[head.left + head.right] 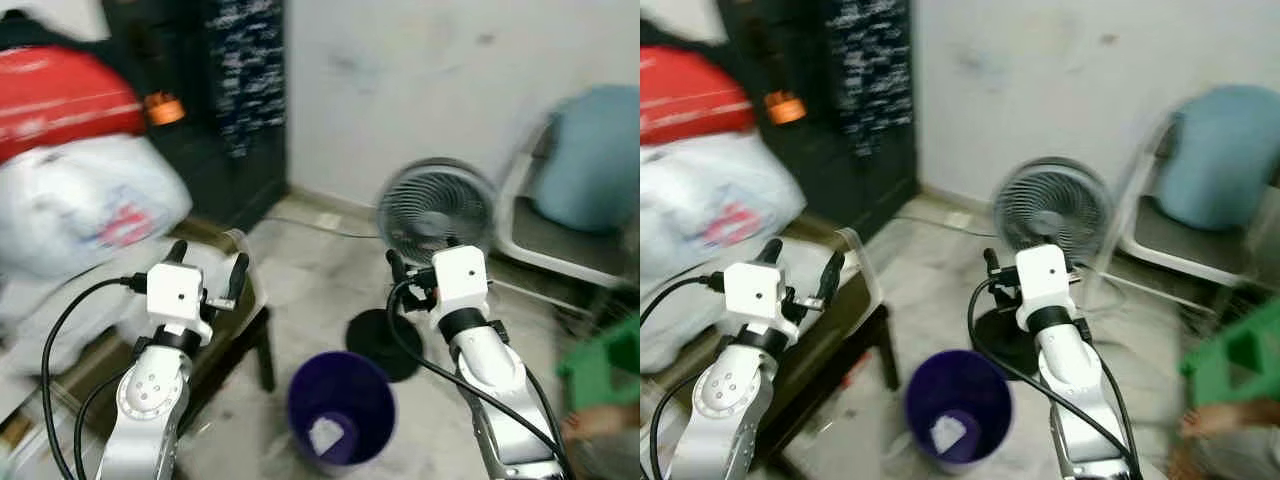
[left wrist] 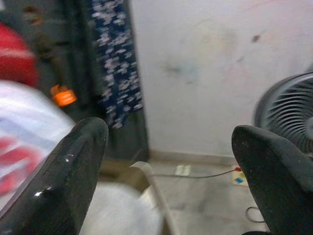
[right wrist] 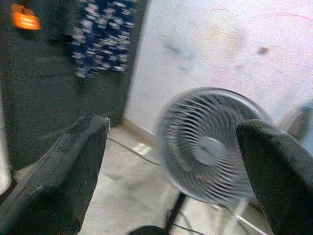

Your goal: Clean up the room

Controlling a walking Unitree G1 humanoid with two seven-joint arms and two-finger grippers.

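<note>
The purple bin [image 1: 341,408] stands on the pale floor [image 1: 300,270] between my two arms, a white scrap [image 1: 326,436] lying inside it. My left gripper [image 1: 207,268] hovers wide and empty over the low dark table [image 1: 235,335], beside the white bag [image 1: 85,205] (all rather blurred). My right gripper [image 3: 171,161] is also spread wide, empty, pointing at the grey fan [image 1: 435,208] near the wall, its black base [image 1: 378,342] just beyond the bin.
</note>
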